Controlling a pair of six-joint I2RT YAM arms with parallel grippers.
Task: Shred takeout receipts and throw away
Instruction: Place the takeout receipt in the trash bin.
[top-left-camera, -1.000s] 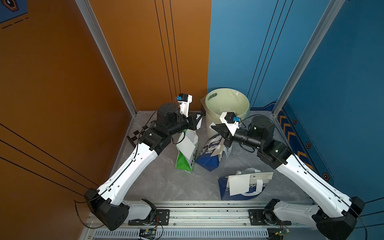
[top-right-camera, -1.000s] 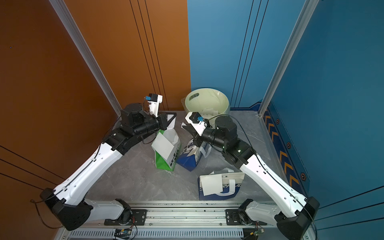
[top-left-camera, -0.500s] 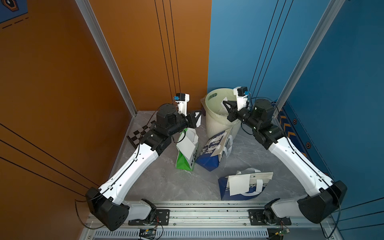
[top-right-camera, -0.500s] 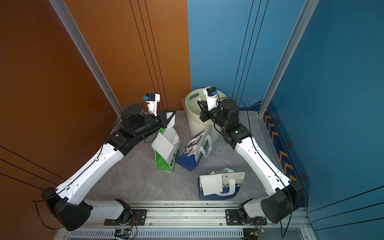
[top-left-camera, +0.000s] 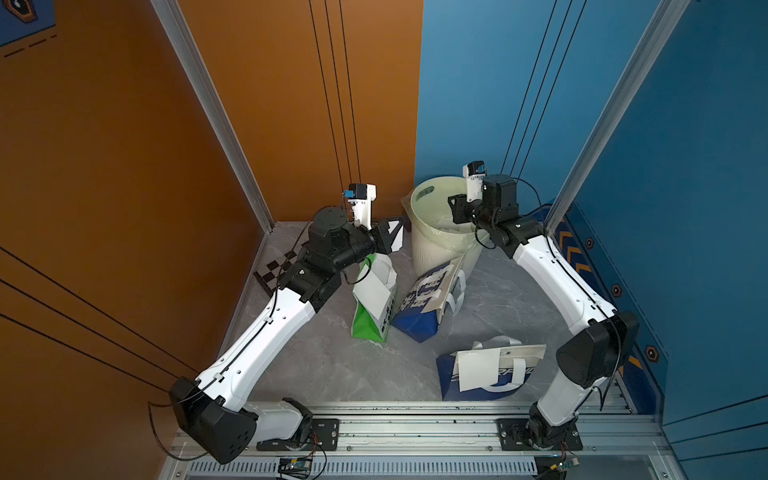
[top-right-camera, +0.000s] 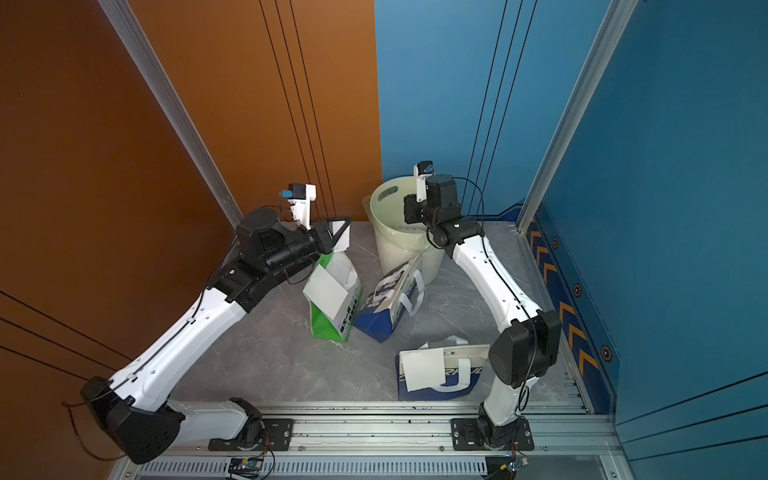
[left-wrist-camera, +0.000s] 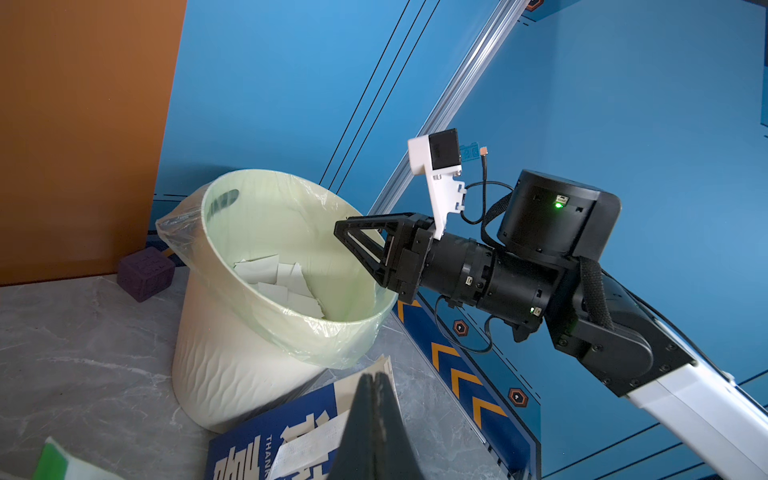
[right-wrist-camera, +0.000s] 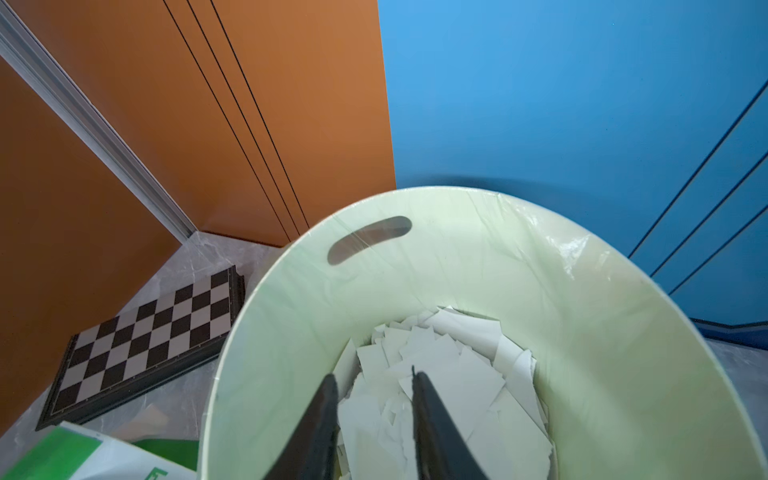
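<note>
My right gripper (right-wrist-camera: 372, 376) hangs over the pale green lined bin (right-wrist-camera: 291, 291), fingers apart with nothing between them. Below it in the bin lie torn white receipt pieces (right-wrist-camera: 436, 374). The left wrist view shows the same pieces (left-wrist-camera: 282, 282) and the right gripper (left-wrist-camera: 345, 237) at the rim. My left gripper (top-left-camera: 392, 237) is left of the bin, shut, with a white torn receipt piece (top-right-camera: 343, 243) at its fingers. A whole receipt (top-left-camera: 374, 293) rests on the green-white bag. Another receipt (top-left-camera: 478, 368) lies on the flat blue bag.
A blue-white bag (top-left-camera: 428, 299) leans against the bin's front. A folded chessboard (right-wrist-camera: 145, 336) lies by the orange wall, and a purple cube (left-wrist-camera: 145, 272) sits behind the bin. Walls close in on the left, back and right. The arms' rail (top-left-camera: 415, 428) runs along the front.
My right arm swung from above the bags up to the bin and its fingers came apart. The left arm has barely moved and stays shut.
</note>
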